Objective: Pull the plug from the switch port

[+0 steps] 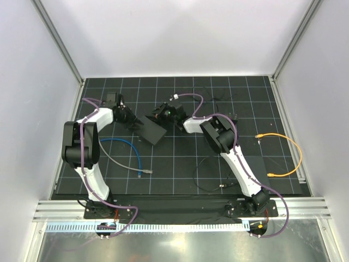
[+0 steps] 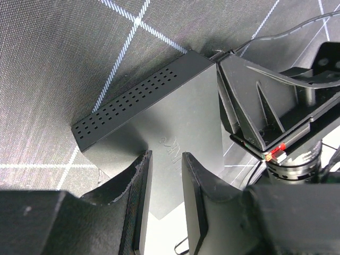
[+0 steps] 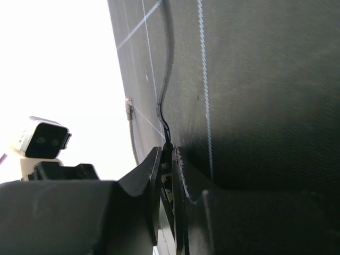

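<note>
Right claw (image 3: 167,150) on plug (image 3: 166,178) — logo (image 2: 170,146) illegible

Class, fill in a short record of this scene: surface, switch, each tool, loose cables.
surface: black gridded mat
switch: black box with vent holes along one side
left tool: fingers apart, over the switch's broad top face
right tool: closed on the plug of a black cable
loose cables: blue cable and orange cable, lying on the mat

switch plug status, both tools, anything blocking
Left tool open over switch. Right tool shut on black cable at switch edge. Plug hidden, seating unclear. No obstruction seen.
</note>
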{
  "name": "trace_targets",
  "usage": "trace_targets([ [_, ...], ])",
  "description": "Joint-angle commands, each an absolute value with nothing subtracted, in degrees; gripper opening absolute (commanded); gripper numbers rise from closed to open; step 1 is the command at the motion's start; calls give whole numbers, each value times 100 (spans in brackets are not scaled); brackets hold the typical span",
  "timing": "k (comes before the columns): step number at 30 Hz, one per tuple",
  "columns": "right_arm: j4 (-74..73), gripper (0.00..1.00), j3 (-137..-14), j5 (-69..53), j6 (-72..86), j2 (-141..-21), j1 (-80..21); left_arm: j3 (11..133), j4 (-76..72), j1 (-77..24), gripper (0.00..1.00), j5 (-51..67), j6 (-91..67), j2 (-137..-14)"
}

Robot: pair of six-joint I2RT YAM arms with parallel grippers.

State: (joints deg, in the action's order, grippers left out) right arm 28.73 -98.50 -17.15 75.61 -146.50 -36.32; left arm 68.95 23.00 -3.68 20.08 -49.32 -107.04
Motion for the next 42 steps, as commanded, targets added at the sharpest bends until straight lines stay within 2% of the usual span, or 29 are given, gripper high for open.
trace_targets([
  [1,3802,1,-9520,-1250,8049,-14731,-3533,6838,2716,-413,34,1583,-4773,-11013],
  [10,4703,1,-8640,-290,8508,-14458,-3533,6864,2804,-492,34,1450,-4711,-11127],
  [21,2516,1,-9437,-26,7526,-14335,-3639,6926,2892,-562,35,1336,-4667,-11232],
  [23,1532,1,-9789,438,7191,-14335,-3709,6917,2892,-562,35,1336,-4685,-11250],
  [27,828,1,-10133,1010,6812,-14273,-3806,6900,2892,-571,35,1318,-4685,-11259],
  [34,239,1,-10441,993,7321,-14484,-3788,6908,2918,-580,35,1257,-4676,-11259],
  [42,-659,1,-11012,1713,7515,-14520,-3806,6908,2927,-598,35,1231,-4676,-11329],
])
